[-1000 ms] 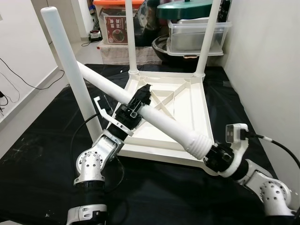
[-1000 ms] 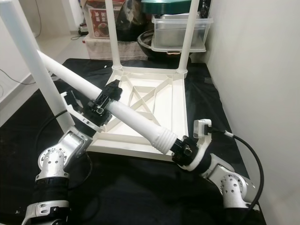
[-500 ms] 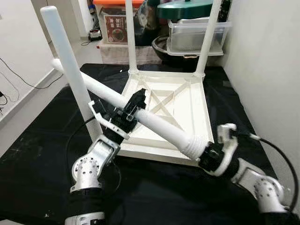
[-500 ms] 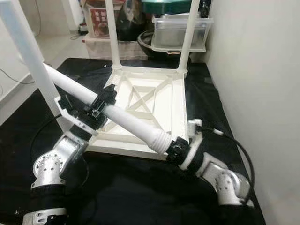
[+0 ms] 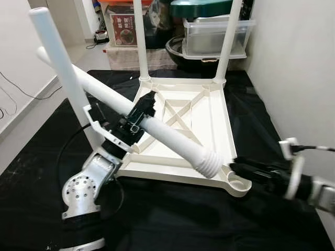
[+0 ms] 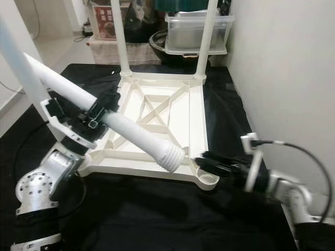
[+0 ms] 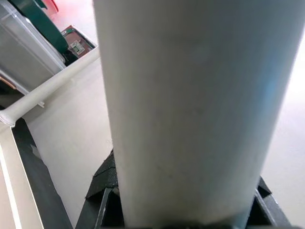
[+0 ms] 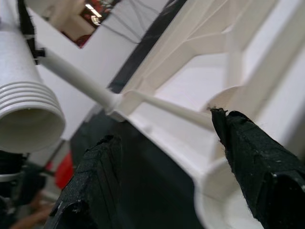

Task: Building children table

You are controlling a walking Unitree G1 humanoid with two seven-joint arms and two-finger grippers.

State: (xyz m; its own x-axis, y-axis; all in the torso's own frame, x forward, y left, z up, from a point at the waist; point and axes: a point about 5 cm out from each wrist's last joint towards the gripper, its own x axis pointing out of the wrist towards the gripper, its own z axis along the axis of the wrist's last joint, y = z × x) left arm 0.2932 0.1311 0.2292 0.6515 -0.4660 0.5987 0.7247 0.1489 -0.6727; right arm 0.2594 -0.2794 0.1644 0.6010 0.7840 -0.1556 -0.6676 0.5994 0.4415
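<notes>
The right gripper point(image 5: 236, 168), fingers spread and holding nothing, lies just right of the empty corner socket point(image 5: 239, 184). The loose table leg point(image 5: 172, 138) (threaded end near that socket) is clamped mid-length by the left gripper point(image 5: 140, 111), slanting far-left over the upturned white tabletop point(image 5: 209, 117)
</notes>
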